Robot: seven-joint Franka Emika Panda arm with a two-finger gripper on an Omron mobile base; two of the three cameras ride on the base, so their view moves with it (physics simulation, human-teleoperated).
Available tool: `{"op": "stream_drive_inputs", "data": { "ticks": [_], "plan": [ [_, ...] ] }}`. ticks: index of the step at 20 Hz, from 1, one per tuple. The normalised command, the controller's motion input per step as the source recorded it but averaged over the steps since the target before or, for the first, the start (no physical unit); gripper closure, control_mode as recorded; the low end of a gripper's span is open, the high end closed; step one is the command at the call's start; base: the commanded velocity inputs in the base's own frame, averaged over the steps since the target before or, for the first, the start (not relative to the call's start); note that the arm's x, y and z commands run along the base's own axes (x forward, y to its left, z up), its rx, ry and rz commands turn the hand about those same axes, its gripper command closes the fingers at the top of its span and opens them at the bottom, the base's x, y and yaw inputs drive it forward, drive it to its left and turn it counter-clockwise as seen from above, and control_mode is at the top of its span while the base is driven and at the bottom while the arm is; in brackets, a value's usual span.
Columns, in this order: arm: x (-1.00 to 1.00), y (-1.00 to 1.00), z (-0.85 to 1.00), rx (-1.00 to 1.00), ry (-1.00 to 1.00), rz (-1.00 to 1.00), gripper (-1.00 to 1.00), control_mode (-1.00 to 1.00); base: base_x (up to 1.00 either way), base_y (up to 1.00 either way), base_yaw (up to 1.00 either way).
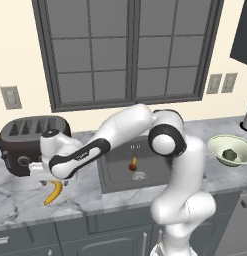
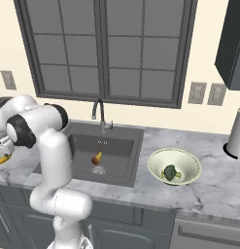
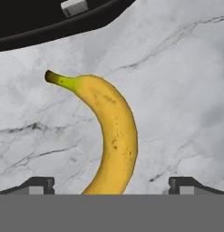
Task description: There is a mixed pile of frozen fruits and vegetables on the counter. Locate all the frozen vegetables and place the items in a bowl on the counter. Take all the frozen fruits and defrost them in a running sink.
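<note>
Your jaws stand wide apart over the banana [image 3: 112,136], one tip at each side of the hand view with the fruit's lower end between them; nothing is clamped yet. The banana lies flat on the marble table [image 1: 25,197], at the left of the scene just in front of the dark toaster [image 1: 25,145], its green stem pointing toward the toaster. In the left base view you can see its yellow tip poking out under the gripper [image 1: 49,181], which hangs close above it.

The rest of the job looks well along. The broccoli floret [image 2: 170,172] sits inside the pale green bowl [image 2: 158,168] on the right side of the table, and the brown fruit [image 2: 97,158] already lies in the sink [image 2: 126,146], just beyond the round drain. I can't make out the tiny yellow-green sliver anywhere, and whether the faucet [image 2: 98,113] is running isn't visible either.

So the step in hand is picking up the last fruit — the banana. For the next move, come straight down until the tips straddle the body, then close across its narrow width rather than along the curve. It is smooth and bowed, so a grip near the end may let it swing — aim nearer the middle, then lift clear and carry it right to the sink.
</note>
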Motion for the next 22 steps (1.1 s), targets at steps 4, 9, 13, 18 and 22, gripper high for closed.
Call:
{"op": "stream_drive_inputs", "data": {
  "ticks": [4, 9, 13, 18, 22],
  "plan": [
    [0.00, 0.26, -0.16, 0.00, 0.00, 0.02, -1.00, -1.00, 0.00, 0.00, 0.00],
    [-0.26, -0.02, -0.22, 0.00, 0.00, 0.01, -1.00, -1.00, 0.00, 0.00, 0.00],
    [-0.11, -0.22, -0.26, 0.00, 0.00, 0.03, -1.00, -1.00, 0.00, 0.00, 0.00],
    [-0.02, -0.27, -0.16, 0.00, 0.00, 0.03, -1.00, -1.00, 0.00, 0.00, 0.00],
    [0.00, -0.18, -0.21, 0.00, 0.00, 0.00, -1.00, -1.00, 0.00, 0.00, 0.00]
  ]
}}
